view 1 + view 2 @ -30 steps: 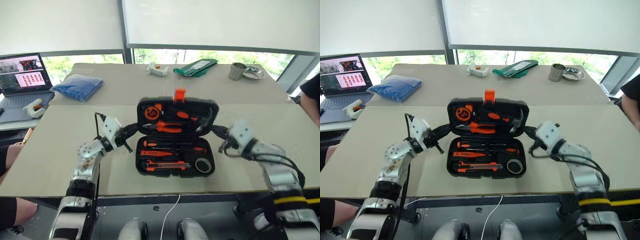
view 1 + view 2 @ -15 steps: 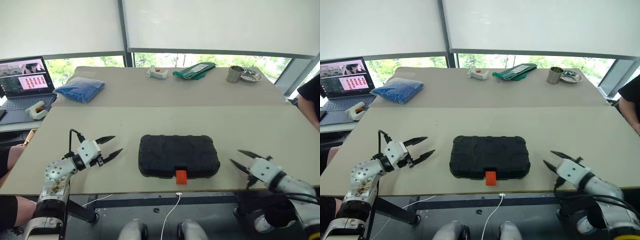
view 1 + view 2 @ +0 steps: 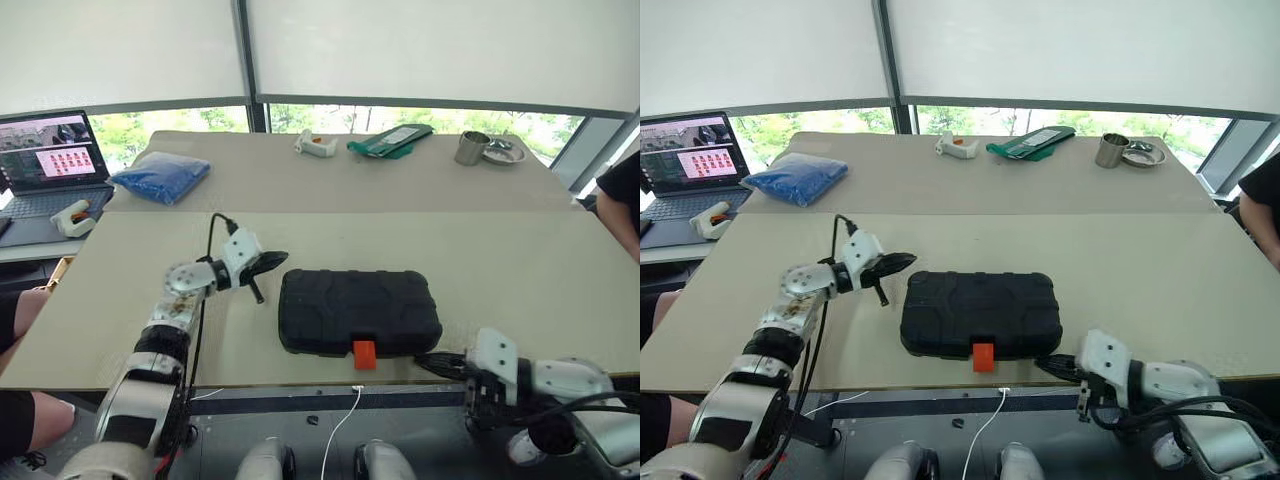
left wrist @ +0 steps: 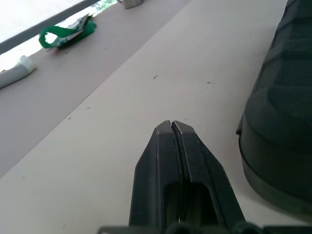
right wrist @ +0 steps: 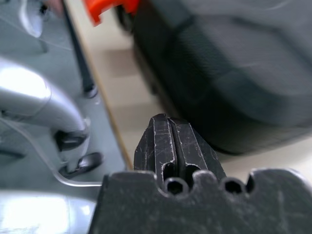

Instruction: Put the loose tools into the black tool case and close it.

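1. Laptop [image 3: 45, 160], lid raised and screen lit, on a side table at far left; a white object [image 3: 72, 217] lies just in front of it.
2. Blue bag [image 3: 160, 175] on the far table, left part, well apart from the case.
3. Left gripper [image 3: 272, 262], fingers pressed together with nothing between them, over the near table just beside the case's left rear corner. In the left wrist view the fingertips [image 4: 171, 127] meet in one closed seam above bare tabletop, with the case wall close alongside; contact with the case cannot be told.
4. Case [image 3: 358, 309], black, lid down, flat on the near table [image 3: 500, 260] close to its front edge and about midway across. Ribbed lid faces up; no loose tools lie on the table around it.
5. Latch [image 3: 364, 353], orange, at the middle of the case's front edge, facing the robot.
6. White tool [image 3: 316, 145] and green pouch [image 3: 392, 138], side by side on the far table, behind the case.
7. Right gripper [image 3: 432, 361], fingers shut together and empty, low at the table's front edge, just beside the case's right front corner. In the right wrist view the fingers [image 5: 170, 141] point at the case's side wall.
8. Metal cup [image 3: 472, 147] and a small metal dish [image 3: 502, 149], touching or nearly so, far right on the far table.
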Available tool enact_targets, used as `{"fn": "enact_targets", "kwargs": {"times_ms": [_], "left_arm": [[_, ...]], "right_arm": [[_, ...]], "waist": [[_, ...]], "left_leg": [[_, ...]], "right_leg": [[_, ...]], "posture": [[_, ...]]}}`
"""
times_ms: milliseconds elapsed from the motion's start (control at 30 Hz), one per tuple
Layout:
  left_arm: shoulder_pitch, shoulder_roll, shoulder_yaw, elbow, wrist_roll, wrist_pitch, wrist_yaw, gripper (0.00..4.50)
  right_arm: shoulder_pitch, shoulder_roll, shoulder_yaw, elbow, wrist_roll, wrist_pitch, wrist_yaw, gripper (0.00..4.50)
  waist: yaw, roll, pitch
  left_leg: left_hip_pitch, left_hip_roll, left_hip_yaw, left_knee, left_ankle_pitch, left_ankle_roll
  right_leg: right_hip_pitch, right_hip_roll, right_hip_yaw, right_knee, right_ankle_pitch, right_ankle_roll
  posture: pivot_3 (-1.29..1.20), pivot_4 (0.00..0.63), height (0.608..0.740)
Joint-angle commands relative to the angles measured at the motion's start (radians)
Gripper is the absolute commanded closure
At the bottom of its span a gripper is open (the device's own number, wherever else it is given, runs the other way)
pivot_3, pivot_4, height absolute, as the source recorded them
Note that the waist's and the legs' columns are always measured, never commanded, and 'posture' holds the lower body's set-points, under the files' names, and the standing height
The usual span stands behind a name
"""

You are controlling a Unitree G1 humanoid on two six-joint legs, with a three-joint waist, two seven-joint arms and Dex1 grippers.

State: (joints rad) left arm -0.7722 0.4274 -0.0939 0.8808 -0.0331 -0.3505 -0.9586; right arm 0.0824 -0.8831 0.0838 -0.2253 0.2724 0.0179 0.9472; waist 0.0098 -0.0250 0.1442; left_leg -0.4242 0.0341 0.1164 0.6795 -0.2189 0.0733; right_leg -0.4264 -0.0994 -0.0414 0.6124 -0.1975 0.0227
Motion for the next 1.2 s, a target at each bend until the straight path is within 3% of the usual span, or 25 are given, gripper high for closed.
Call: {"fn": "enact_targets", "kwargs": {"times_ms": [33,267,400,633,733,967,1200], "left_arm": [[-0.049,-0.010,-0.009,0.064,0.023,-0.020,-0.007,4.44],[-0.049,-0.020,0.017,0.072,-0.016,0.015,-0.105,4.44],[0.043,-0.009,0.048,-0.036,-0.071,0.080,-0.141,4.44],[0.155,0.006,0.115,-0.219,-0.139,0.244,-0.077,4.44],[0.172,0.012,0.151,-0.279,-0.170,0.299,-0.038,4.44],[0.129,0.045,0.167,-0.480,-0.353,0.451,-0.241,4.44],[0.003,-0.075,-0.028,-0.484,-0.213,0.543,-0.164,4.44]], "right_arm": [[-0.053,0.026,0.022,-0.014,-0.036,0.053,-0.011,4.50],[-0.181,0.137,0.022,0.048,-0.084,0.061,-0.070,4.50],[-0.345,0.255,0.002,0.182,-0.124,0.057,-0.177,4.50],[-0.499,0.299,-0.006,0.369,-0.161,0.084,-0.207,4.50],[-0.510,0.279,-0.014,0.395,-0.155,0.090,-0.175,4.50],[-0.389,0.216,-0.098,0.315,-0.105,0.092,-0.146,4.50],[-0.299,0.271,-0.189,0.165,-0.010,0.094,-0.181,4.50]], "waist": [[0.000,0.000,0.000],[-0.002,-0.003,0.002],[-0.019,-0.003,0.002],[-0.021,-0.003,0.002],[-0.018,-0.003,0.002],[-0.008,-0.003,0.002],[0.000,-0.003,0.002]], "left_leg": [[0.000,0.000,0.000,0.000,0.000,0.000],[-0.002,0.001,0.000,0.001,-0.001,0.000],[-0.002,0.002,0.000,0.001,0.000,-0.001],[-0.007,0.000,0.001,0.001,0.000,-0.001],[-0.007,0.000,0.001,0.001,0.000,-0.001],[-0.007,0.000,0.000,0.001,0.000,-0.002],[-0.005,-0.001,0.000,0.003,0.001,-0.002]], "right_leg": [[0.000,0.000,0.000,0.000,0.001,-0.002],[-0.002,0.001,0.000,0.000,0.003,-0.005],[-0.003,0.002,0.001,0.001,0.003,-0.005],[-0.010,0.001,0.001,0.007,0.004,-0.006],[-0.010,0.001,0.001,0.007,0.004,-0.006],[-0.010,0.001,0.001,0.008,0.004,-0.006],[-0.007,0.003,0.002,0.007,0.003,-0.005]], "posture": [[0.00,0.150,0.740],[0.00,0.150,0.740],[0.00,0.150,0.740],[0.00,0.150,0.740],[0.00,0.150,0.740],[0.00,0.150,0.740],[0.00,0.150,0.740]]}}
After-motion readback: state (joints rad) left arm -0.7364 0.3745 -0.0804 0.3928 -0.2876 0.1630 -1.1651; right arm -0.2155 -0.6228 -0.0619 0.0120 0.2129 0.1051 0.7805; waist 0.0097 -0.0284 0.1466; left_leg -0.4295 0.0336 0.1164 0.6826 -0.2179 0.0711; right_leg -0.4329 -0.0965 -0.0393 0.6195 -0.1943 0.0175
